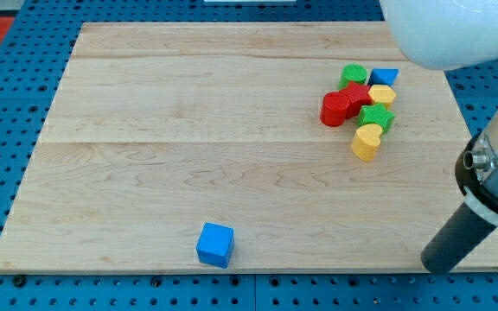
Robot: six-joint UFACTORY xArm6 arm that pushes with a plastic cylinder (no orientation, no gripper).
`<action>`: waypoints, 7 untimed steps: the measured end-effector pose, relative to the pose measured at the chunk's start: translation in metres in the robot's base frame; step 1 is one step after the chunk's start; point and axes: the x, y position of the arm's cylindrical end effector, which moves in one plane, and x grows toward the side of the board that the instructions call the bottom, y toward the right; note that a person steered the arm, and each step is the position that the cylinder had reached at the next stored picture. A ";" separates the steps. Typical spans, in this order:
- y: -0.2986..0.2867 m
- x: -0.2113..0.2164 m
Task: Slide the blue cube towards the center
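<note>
The blue cube (215,244) lies near the bottom edge of the wooden board (188,130), left of the middle. My tip (436,263) is at the board's bottom right corner, far to the right of the blue cube and not touching any block. The dark rod rises from it up and to the right.
A tight cluster sits at the upper right: a green cylinder (353,75), a blue block (385,77), a red block (345,104), a yellow block (382,94), a green star (376,117) and a yellow heart (367,142). The arm's white body (448,30) fills the top right corner.
</note>
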 end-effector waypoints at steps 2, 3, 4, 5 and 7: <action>-0.012 0.000; -0.016 0.000; -0.089 0.000; -0.173 0.000; -0.206 -0.028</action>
